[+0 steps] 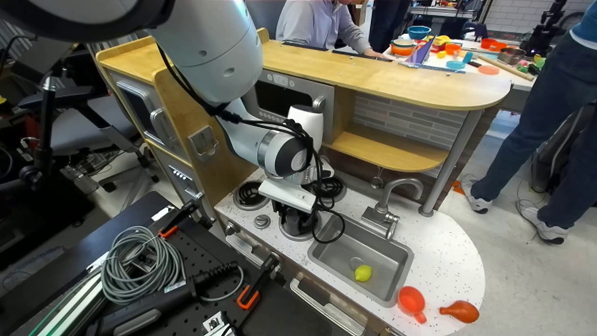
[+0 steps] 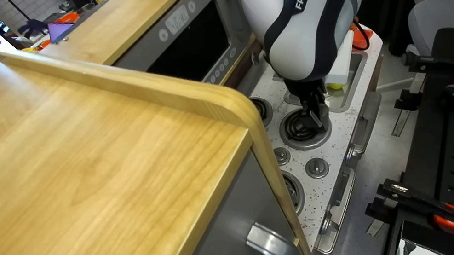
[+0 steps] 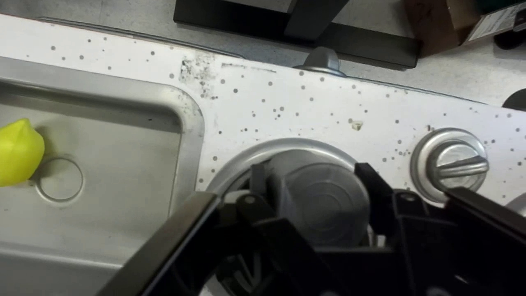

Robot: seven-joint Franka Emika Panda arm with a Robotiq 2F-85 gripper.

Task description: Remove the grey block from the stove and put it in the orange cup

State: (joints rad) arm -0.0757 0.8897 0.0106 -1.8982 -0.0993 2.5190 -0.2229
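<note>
The grey block [image 3: 324, 201] is a round grey cylinder. It stands upright over a burner [image 3: 287, 142] of the white stove [image 1: 267, 234], beside the sink; whether its base touches the burner is hidden. My gripper [image 3: 311, 176] points down with a finger on each side of the block. Whether the fingers press on it or stand slightly apart is unclear. The block also shows among the fingers in both exterior views [image 1: 293, 225] [image 2: 324, 116]. The orange cup [image 1: 411, 301] stands upright on the counter past the sink, its handle towards the front. It is out of the wrist view.
The grey sink [image 1: 405, 266] lies between burner and cup, with a yellow lemon [image 1: 363, 273] inside. A faucet [image 1: 385, 205] rises behind it. A red-brown bulb-shaped object [image 1: 461, 311] lies beside the cup. A wooden shelf [image 1: 396, 156] overhangs the back. Stove knobs [image 3: 450, 164] stand nearby.
</note>
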